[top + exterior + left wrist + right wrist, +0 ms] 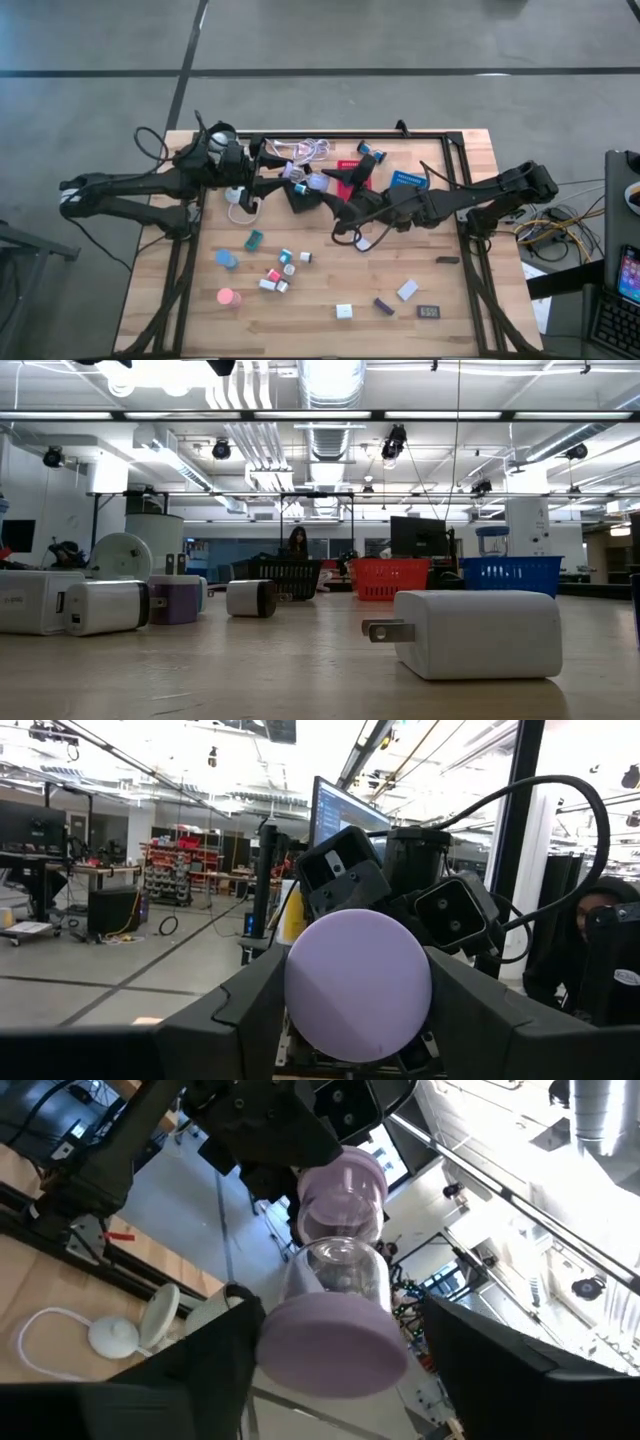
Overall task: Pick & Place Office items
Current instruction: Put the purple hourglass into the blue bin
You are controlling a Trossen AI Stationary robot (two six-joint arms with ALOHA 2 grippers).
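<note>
A lavender roll (305, 180) with a clear middle hangs in the air over the table's far middle, level between my two grippers. My left gripper (290, 172) comes from the left and is shut on one end of it. My right gripper (330, 186) comes from the right and is open. Its fingers stand on either side of the roll's other end disc (335, 1345). Other office items lie loose on the near half of the table: a teal block (254, 239), a blue roll (226, 259), a pink roll (228, 296), white blocks (407, 290) and a dark rectangle (428, 311). My left gripper pinches the rim of the roll's end disc (300, 1010) between its two fingers. It comes level from the table's left, with the roll's axis running on along the fingers. The roll is lifted clear of the table. My right gripper has one finger (225, 1355) close against the other disc's rim; I cannot tell whether it touches. The other finger (480, 1365) stands apart from the disc.
A black tray (300, 196), a red tray (352, 168) and a blue tray (407, 180) stand at the far edge, below and behind the grippers. A white coiled cable (310, 150) lies by them. A white cable with a puck (238, 200) lies left of the middle.
</note>
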